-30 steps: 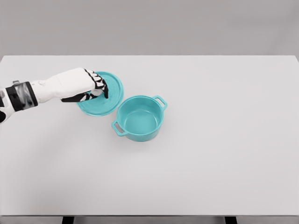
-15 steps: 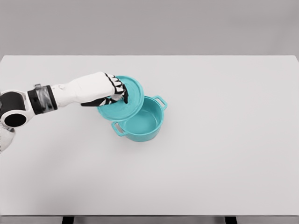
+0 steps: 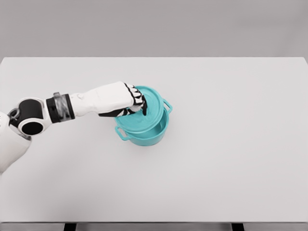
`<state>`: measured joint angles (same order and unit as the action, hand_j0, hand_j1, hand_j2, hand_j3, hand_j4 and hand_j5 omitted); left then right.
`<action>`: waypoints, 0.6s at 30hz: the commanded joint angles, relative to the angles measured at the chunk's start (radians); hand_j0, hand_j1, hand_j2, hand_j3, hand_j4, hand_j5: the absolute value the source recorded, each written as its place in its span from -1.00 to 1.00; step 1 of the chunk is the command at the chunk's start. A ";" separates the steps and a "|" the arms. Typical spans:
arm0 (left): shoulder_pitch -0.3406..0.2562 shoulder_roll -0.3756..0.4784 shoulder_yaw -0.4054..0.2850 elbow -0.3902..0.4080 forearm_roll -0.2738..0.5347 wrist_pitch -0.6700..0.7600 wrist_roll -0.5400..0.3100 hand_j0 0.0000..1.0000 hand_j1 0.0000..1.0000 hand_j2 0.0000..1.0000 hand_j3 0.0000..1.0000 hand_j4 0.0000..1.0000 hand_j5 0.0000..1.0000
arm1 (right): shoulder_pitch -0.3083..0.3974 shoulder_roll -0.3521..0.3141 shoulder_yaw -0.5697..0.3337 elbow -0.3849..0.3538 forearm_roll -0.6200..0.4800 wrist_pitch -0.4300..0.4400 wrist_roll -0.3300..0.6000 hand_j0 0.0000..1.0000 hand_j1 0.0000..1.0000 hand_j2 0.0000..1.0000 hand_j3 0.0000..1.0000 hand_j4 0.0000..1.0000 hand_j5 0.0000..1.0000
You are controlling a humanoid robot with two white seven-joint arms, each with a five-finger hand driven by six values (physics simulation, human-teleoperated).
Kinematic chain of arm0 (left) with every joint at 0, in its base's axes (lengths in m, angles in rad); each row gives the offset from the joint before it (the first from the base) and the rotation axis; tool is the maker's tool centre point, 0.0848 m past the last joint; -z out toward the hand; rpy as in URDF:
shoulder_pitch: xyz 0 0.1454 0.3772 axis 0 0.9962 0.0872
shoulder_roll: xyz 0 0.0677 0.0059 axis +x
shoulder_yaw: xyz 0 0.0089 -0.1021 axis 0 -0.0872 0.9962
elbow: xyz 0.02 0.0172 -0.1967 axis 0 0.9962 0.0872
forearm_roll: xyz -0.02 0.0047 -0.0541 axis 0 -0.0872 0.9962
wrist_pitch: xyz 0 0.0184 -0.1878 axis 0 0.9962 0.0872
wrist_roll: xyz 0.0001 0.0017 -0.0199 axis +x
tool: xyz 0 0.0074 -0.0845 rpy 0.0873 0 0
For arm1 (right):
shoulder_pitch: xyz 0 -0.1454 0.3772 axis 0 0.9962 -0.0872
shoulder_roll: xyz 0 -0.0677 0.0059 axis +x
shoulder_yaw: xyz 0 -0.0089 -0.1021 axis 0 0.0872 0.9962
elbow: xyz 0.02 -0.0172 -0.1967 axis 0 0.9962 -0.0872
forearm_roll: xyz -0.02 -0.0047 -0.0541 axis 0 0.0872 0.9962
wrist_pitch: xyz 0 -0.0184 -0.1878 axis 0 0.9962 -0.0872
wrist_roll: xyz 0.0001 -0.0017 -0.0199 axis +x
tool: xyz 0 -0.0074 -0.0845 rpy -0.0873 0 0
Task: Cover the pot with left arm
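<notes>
A teal pot (image 3: 144, 136) with two side handles stands on the white table (image 3: 231, 144), a little left of the middle. A round teal lid (image 3: 147, 115) hangs over the pot's mouth, tilted, its right edge high and near the far handle (image 3: 166, 104). My left hand (image 3: 130, 103) is shut on the lid's knob from above, and the knob is hidden under the fingers. The left arm reaches in from the left edge. Most of the pot's inside is hidden by the lid.
Nothing else lies on the table. Its front edge runs along the bottom of the view, with two dark legs below it. A grey wall stands behind the table's far edge.
My left hand has carried the lid to the right and forward, from beside the pot on the table to over the pot's mouth.
</notes>
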<state>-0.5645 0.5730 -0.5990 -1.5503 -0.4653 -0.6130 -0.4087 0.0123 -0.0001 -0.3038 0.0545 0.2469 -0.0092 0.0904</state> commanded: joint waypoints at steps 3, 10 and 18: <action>0.000 -0.012 -0.009 -0.004 0.002 0.002 0.001 0.02 0.02 0.02 0.02 0.02 0.02 | 0.000 0.000 0.000 0.001 0.000 0.000 0.000 1.00 1.00 1.00 1.00 1.00 1.00; 0.000 -0.024 -0.009 -0.002 -0.003 0.002 0.001 0.02 0.02 0.02 0.02 0.02 0.02 | 0.000 0.000 0.000 0.001 0.000 0.000 0.000 1.00 1.00 1.00 1.00 1.00 1.00; 0.000 -0.028 -0.028 0.006 -0.022 0.002 0.001 0.05 0.05 0.05 0.05 0.05 0.05 | 0.000 0.000 0.000 0.001 0.000 0.000 0.000 1.00 1.00 1.00 1.00 1.00 1.00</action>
<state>-0.5645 0.5450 -0.6245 -1.5466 -0.4874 -0.6130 -0.4086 0.0123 -0.0001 -0.3038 0.0545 0.2469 -0.0092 0.0903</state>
